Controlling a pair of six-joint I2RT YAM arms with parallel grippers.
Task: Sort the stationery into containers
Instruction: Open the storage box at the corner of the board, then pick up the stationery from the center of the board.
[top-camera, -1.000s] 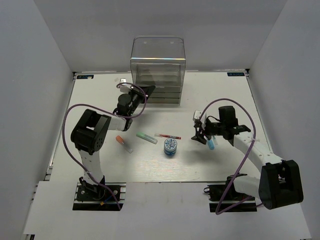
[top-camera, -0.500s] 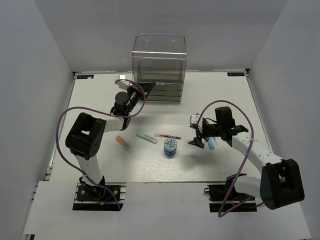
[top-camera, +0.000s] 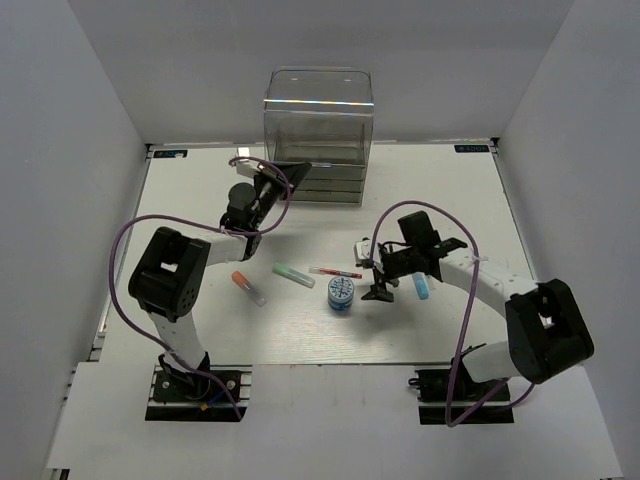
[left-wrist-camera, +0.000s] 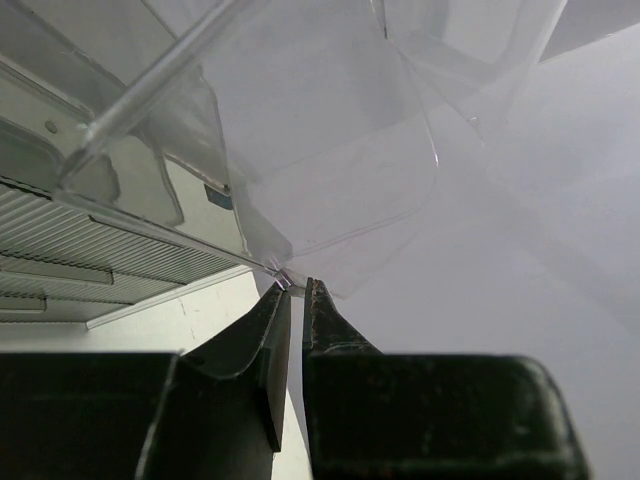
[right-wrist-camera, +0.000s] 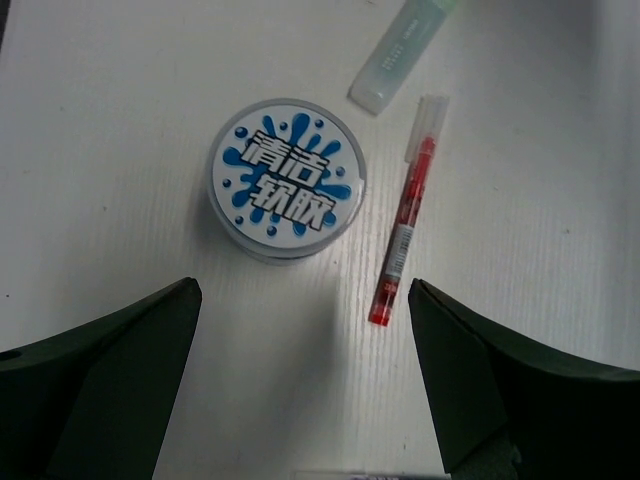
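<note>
- The white tabletop (top-camera: 460, 190) is matt and faintly ribbed, and is closed in on the left, right and far sides by plain pale grey walls (top-camera: 90, 90).
- Both arms are bolted to black plates on the near ledge, with purple cables (top-camera: 125, 260) looping above them.
- A tall clear plastic cabinet with stacked see-through drawers and greyish frames (top-camera: 318, 130) stands at the far middle of the table, close to the far wall.
- The left gripper (top-camera: 292, 172) reaches to the cabinet's left front corner. Its jaws are pinched almost together on the thin edge of a clear plastic lid (left-wrist-camera: 330, 180).
- The right gripper (top-camera: 378, 279) hangs over the middle of the table with its fingers spread wide and nothing between them.
- A round blue-and-white patterned tub stands upright just left of that gripper, with a thin red-and-white pen (right-wrist-camera: 405, 235) just beyond it. The two lie close together but apart, and the wrist view shows both in the gap between the fingers.
- A mint-green marker (top-camera: 293, 275) lies left of the pen.
- An orange-capped marker (top-camera: 248, 288) lies further left, near the left arm.
- A light-blue marker (top-camera: 421, 286) lies right of the open gripper, beside the right arm's forearm.
</note>
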